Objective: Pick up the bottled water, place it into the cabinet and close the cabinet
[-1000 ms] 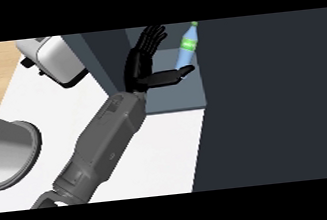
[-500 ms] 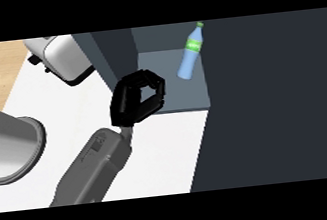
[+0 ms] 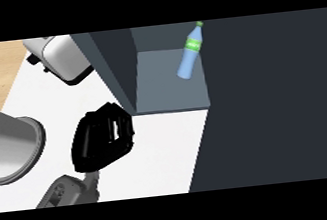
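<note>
bottled water (image 3: pixel 190 54) in cabinet (image 3: pixel 173 98), toaster (image 3: pixel 61 57) left of it

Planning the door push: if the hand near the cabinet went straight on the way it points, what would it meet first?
Probably the open cabinet door: the hand points up toward its near edge. Depth is unclear.

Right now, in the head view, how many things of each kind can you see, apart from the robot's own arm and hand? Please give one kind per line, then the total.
Water bottle, blue with green label and cap: 1
Cabinet, dark grey, open: 1
Toaster, silver: 1
Metal pot, grey, at the left edge: 1
Total: 4
</note>
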